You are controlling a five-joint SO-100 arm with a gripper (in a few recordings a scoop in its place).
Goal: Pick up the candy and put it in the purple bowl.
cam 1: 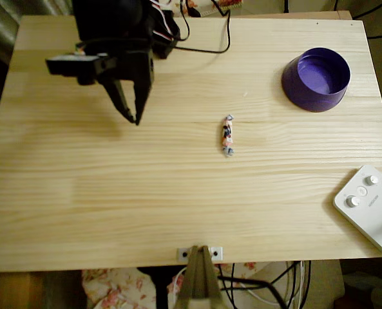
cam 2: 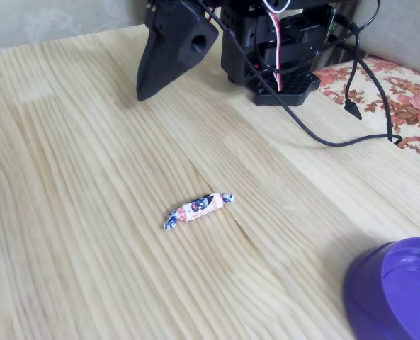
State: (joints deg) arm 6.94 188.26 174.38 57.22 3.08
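Observation:
The candy (cam 1: 227, 135), a slim white sweet with orange and dark blue marks and twisted ends, lies flat near the middle of the wooden table (cam 1: 113, 193); the fixed view shows the candy (cam 2: 199, 207) lying alone on the wood. The glossy purple bowl (cam 1: 316, 78) stands upright at the back right, and the bowl (cam 2: 397, 290) sits at the fixed view's lower right corner. My black gripper (cam 1: 136, 120) hovers at the back left, well left of the candy, its tips together and holding nothing. In the fixed view the gripper (cam 2: 143, 95) reads as one closed wedge pointing down at the table.
The arm's base (cam 2: 280, 49) and its black cables (cam 1: 210, 48) occupy the back edge. A white box with knobs (cam 1: 371, 206) lies at the front right corner. A metal bracket (cam 1: 200, 253) is at the front edge. Bare wood surrounds the candy.

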